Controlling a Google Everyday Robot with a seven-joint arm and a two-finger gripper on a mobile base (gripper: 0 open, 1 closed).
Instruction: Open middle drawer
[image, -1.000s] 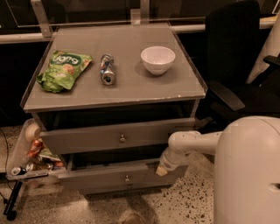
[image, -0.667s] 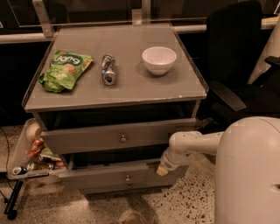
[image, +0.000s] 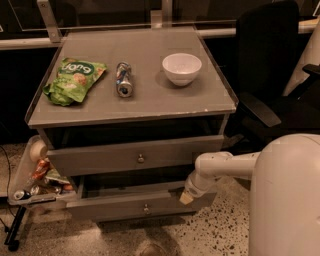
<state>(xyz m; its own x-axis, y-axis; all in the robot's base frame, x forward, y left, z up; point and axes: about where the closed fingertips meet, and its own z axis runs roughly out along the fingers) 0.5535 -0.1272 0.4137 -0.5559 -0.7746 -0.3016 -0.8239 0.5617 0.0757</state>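
The middle drawer (image: 100, 156) is a wide grey front with a small round metal knob (image: 140, 159) at its centre. It stands pulled out a little from the cabinet, with a dark gap above it. My gripper (image: 186, 196) is at the end of the white arm (image: 220, 167). It hangs at the right end of this drawer, the lower of the two grey fronts (image: 110, 206), well to the right of both knobs.
On the cabinet top (image: 150, 102) lie a green snack bag (image: 74, 80), a can on its side (image: 123, 79) and a white bowl (image: 181, 67). A side tray (image: 20, 175) with packets hangs at the left. A black office chair (image: 270, 75) stands at the right.
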